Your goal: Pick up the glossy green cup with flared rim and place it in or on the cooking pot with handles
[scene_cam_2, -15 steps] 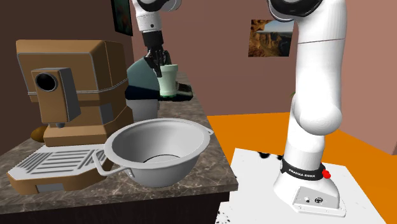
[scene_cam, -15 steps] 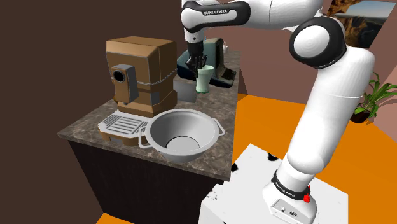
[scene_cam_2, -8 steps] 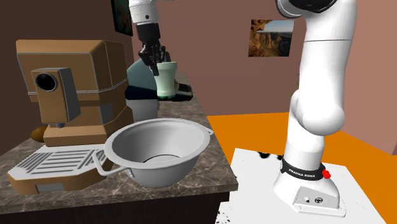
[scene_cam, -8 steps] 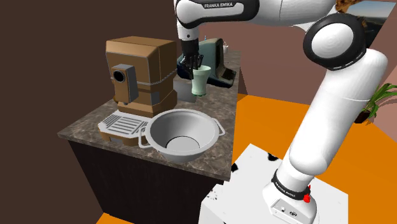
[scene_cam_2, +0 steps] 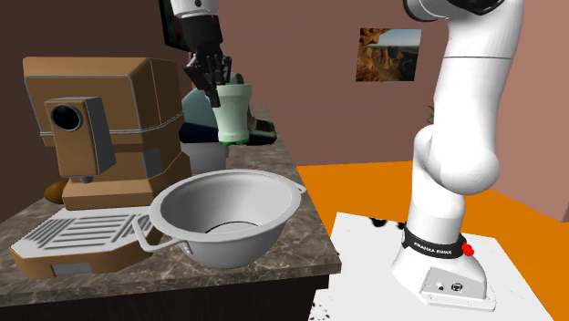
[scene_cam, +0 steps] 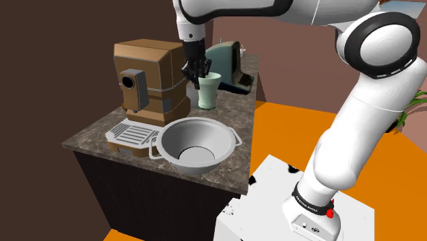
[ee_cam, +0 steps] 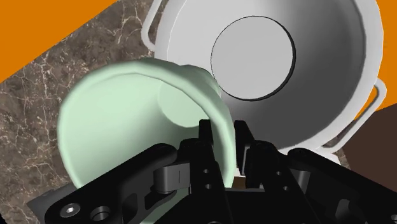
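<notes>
Shoulder view: the black gripper (scene_cam: 198,71) holds the pale green cup (scene_cam: 209,92) by its rim. The cup hangs upright just beside the brown coffee machine (scene_cam: 152,79) and appears to be clear of the stone counter (scene_cam: 89,139). The grey pot (scene_cam: 179,130) sits on the counter nearer the camera, apart from the cup and lower than it.

In the wrist view the jaws pinch the cup's wall, one finger inside the mouth and one outside, at a single spot on the flared edge. The cup (ee_cam: 121,108) is empty, and the pot (ee_cam: 331,70) lies open beyond it, also empty.

In the second exterior view the cup (scene_cam_2: 233,114) hangs below the gripper (scene_cam_2: 212,80), behind and above the pot (scene_cam_2: 228,214).

The cup looks stiff and light, and its shine suggests a smooth, slippery surface. A one-sided hold on the rim leaves the body hanging off-centre, so it could tip or slide between the pads if swung fast. The flare gives the outer finger a lip to catch under, which helps. Its material is not clear, so it is best treated as breakable and lowered close to the pot's floor before letting go.
</notes>
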Controlling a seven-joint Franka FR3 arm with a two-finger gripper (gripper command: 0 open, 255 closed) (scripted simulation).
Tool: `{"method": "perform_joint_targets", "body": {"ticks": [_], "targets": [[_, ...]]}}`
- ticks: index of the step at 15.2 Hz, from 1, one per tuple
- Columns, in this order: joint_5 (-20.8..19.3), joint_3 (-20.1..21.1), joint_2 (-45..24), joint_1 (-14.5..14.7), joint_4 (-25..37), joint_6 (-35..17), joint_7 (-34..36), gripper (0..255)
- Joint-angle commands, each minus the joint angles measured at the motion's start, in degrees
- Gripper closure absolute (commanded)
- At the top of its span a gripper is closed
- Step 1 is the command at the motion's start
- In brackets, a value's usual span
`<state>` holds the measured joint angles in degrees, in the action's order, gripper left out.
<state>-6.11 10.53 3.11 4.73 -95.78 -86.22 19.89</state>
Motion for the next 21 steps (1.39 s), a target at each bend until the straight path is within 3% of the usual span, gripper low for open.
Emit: {"method": "perform_joint_targets", "body": {"ticks": [1,7,21], "targets": [[0.5,1.5,0.4,1.3,0.2,0.9,2.8,255],[1.5,5.6,-0.1,4.9,2.7,3.6,10.4,255],[1.9,5.4,1.4,4.9,-9.9,-7.5,10.9,255]]}}
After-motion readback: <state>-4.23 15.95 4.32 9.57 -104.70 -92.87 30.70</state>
